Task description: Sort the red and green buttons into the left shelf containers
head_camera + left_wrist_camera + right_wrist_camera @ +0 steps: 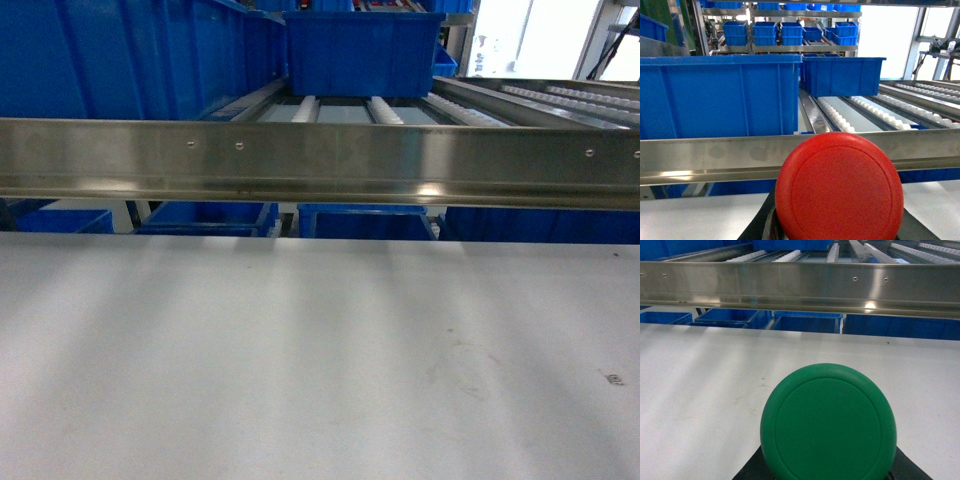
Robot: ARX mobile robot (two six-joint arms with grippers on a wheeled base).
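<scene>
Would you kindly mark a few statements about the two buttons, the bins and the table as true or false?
1. The left wrist view is filled by a red button. True.
2. The button in the right wrist view is yellow. False: it is a green button.
3. In the head view both buttons lie on the white table. False: neither button shows in that view, only bare table.
4. A steel rail runs across the head view, beyond the table. True.
5. In the left wrist view the large blue bin sits to the right of the rollers. False: it sits to their left.
6. The smaller blue bin rests on the rollers. True.
</scene>
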